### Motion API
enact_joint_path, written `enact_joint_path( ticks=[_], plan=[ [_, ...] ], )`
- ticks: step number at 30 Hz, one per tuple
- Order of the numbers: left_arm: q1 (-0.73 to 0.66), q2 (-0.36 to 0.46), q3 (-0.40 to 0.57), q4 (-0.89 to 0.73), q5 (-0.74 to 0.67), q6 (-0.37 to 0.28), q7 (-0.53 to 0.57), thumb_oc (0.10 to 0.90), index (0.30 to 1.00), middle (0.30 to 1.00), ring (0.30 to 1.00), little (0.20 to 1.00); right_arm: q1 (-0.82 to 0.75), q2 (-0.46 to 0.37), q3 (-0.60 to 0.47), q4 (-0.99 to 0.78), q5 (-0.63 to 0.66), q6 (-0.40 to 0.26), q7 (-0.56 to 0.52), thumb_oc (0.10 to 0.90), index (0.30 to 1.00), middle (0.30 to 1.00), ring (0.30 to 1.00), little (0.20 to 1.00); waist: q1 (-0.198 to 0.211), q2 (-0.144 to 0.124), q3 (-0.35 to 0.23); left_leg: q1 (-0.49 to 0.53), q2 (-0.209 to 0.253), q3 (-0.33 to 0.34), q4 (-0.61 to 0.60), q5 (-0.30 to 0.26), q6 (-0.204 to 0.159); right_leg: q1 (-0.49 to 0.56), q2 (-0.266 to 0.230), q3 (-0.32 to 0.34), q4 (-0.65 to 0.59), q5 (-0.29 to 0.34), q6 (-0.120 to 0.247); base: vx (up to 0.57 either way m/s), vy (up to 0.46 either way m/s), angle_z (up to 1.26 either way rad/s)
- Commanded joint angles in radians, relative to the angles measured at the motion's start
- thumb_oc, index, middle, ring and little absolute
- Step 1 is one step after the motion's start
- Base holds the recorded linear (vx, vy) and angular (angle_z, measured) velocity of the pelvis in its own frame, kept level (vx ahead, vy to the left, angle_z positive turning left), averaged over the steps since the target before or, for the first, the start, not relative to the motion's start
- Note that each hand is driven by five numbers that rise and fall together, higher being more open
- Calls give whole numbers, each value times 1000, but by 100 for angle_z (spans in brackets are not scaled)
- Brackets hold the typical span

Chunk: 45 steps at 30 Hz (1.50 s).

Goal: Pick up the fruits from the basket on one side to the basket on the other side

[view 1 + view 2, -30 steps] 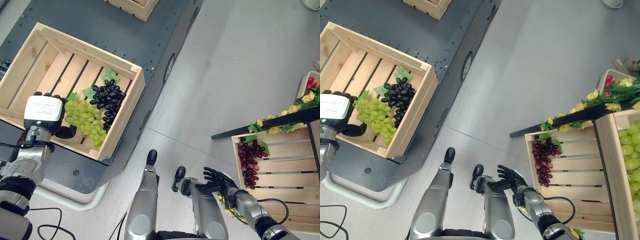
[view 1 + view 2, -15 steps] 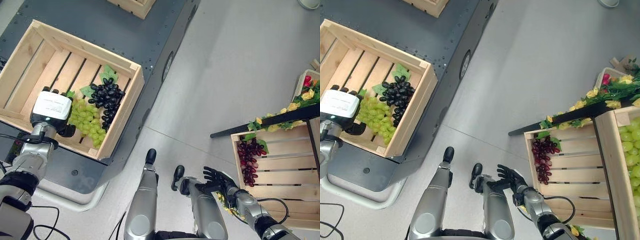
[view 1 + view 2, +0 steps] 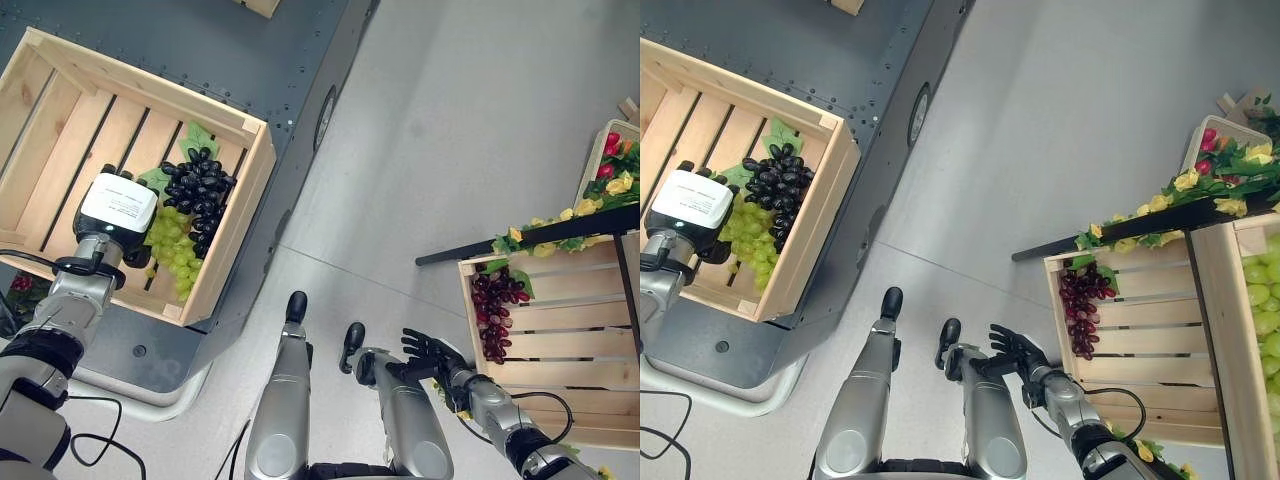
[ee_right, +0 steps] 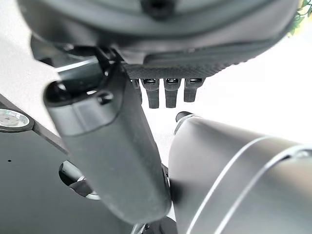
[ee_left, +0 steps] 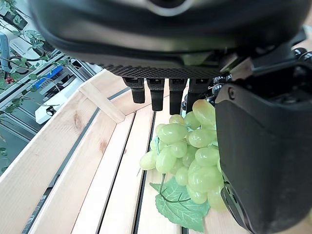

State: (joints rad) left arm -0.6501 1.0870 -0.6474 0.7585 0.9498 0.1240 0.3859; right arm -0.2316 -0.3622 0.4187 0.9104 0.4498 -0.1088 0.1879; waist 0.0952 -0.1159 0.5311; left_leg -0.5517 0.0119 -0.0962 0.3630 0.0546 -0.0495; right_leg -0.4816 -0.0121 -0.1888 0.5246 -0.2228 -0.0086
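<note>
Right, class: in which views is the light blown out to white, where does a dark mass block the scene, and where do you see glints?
Right wrist view: the floor past the right hand's fingers is washed to white. Left wrist view: the left hand is a dark mass beside brightly lit green grapes. Left eye view: even light, small glints on the black grapes.

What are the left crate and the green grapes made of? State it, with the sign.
Left crate: pale unfinished wood, likely; grain and knots show on its slats. Green grapes: probably plastic; smooth, evenly glossy, with a stiff flat leaf. Left hand sits over them.
</note>
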Motion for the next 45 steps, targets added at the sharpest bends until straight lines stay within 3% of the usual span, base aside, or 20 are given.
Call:
enact_joint_path(
  ticks=[1,7,9,11,12,13,14,15,16,18,19,20,27,29,36,40,45],
  plan=[
    [-99,63,65,-5,20,35,-12,800,900,900,900,900,51,-48,39,-50,42,-16,37,800,900,900,900,900,-26,15,-11,-26,-63,97,67,-108,44,52,23,-8,-93,71,16,-1,43,-5],
    [-122,52,37,21,15,19,-51,800,900,900,900,900,40,-49,45,-67,47,-11,26,800,900,900,900,900,-29,10,-11,-25,-63,97,53,-103,49,37,17,-4,-99,83,25,-9,23,-6],
    [-135,51,21,21,19,-2,-82,800,900,900,900,900,36,-51,45,-67,50,-11,25,800,900,900,900,900,-30,9,-11,-25,-62,95,46,-101,50,30,17,-4,-101,86,26,0,0,0],
    [-148,47,2,27,-12,-61,-165,800,900,900,900,900,34,-52,44,-71,47,-11,25,800,900,900,900,900,-33,5,-11,-29,-62,93,43,-101,50,24,17,-4,-105,91,30,0,0,0],
    [-151,47,-2,28,-29,-81,-195,775,862,862,862,862,34,-52,45,-72,46,-12,24,800,900,900,900,900,-33,5,-11,-28,-62,93,42,-101,51,23,17,-4,-106,91,30,-31,4,-1],
    [-158,46,-19,14,-42,-108,-297,574,561,561,561,561,27,-52,39,-69,45,-13,25,800,900,900,900,900,-30,6,-11,-25,-63,94,29,-95,52,18,15,-7,-109,96,32,-34,11,-1],
    [-143,43,-18,-1,-49,-102,-318,532,498,498,498,498,26,-54,35,-77,52,-5,17,800,900,900,900,900,-29,9,-11,-25,-65,91,26,-94,51,16,15,-5,-110,97,35,-31,12,-1],
    [-140,44,-17,-4,-57,-100,-321,532,498,498,498,498,25,-55,35,-79,53,-3,15,800,900,900,900,900,-30,10,-11,-24,-66,91,25,-94,51,16,15,-6,-109,97,35,0,0,0],
    [-137,49,-17,-2,-68,-103,-330,494,441,441,441,441,21,-58,33,-80,55,0,15,800,900,900,900,900,-29,11,-11,-19,-66,89,21,-95,54,13,13,-6,-106,96,35,0,0,0],
    [-146,49,-28,7,-66,-104,-330,489,434,434,434,434,19,-59,33,-80,53,1,17,800,900,900,900,900,-31,11,-11,-18,-66,89,20,-95,54,13,13,-6,-108,98,37,0,0,0],
    [-167,56,-43,20,-84,-106,-319,430,345,345,345,345,19,-61,35,-73,54,-6,20,800,900,900,900,900,-32,10,-11,-15,-63,90,16,-93,54,12,10,-9,-111,101,39,0,0,0],
    [-180,59,-52,23,-91,-102,-322,400,300,300,300,300,20,-61,37,-73,54,-10,18,800,900,900,900,900,-33,9,-11,-13,-63,91,14,-94,55,13,10,-8,-113,103,41,0,0,0],
    [-181,70,-42,18,-127,-90,-316,400,300,300,300,300,24,-53,32,-60,64,-29,29,800,900,900,900,900,-23,2,-11,12,-66,77,-6,-94,56,34,9,-16,-132,110,46,-9,-23,3],
    [-179,70,-41,17,-118,-127,-345,400,300,300,300,300,28,-48,28,-61,65,-31,23,800,900,900,900,900,-20,0,-11,25,-65,76,-13,-94,56,49,9,-19,-144,111,45,-11,-39,8],
    [-137,79,-9,5,-95,-144,-323,400,300,300,300,300,30,-46,15,-63,54,-26,18,800,900,900,900,900,-8,6,-11,115,-76,67,-53,-102,65,128,7,-23,-179,109,47,-3,-15,3],
    [-99,106,25,-22,-71,-145,-293,400,300,300,300,300,42,-54,1,-77,55,-33,22,800,900,900,900,900,-1,22,-11,201,-84,56,-85,-103,65,209,3,-23,-210,107,51,8,-6,0],
    [-23,202,77,-167,21,-119,-364,400,300,300,300,300,75,-81,-7,-191,53,-37,49,800,900,900,900,900,10,49,-62,291,-97,29,-139,-103,63,301,-5,-28,-272,105,51,43,-43,3]
  ],
)
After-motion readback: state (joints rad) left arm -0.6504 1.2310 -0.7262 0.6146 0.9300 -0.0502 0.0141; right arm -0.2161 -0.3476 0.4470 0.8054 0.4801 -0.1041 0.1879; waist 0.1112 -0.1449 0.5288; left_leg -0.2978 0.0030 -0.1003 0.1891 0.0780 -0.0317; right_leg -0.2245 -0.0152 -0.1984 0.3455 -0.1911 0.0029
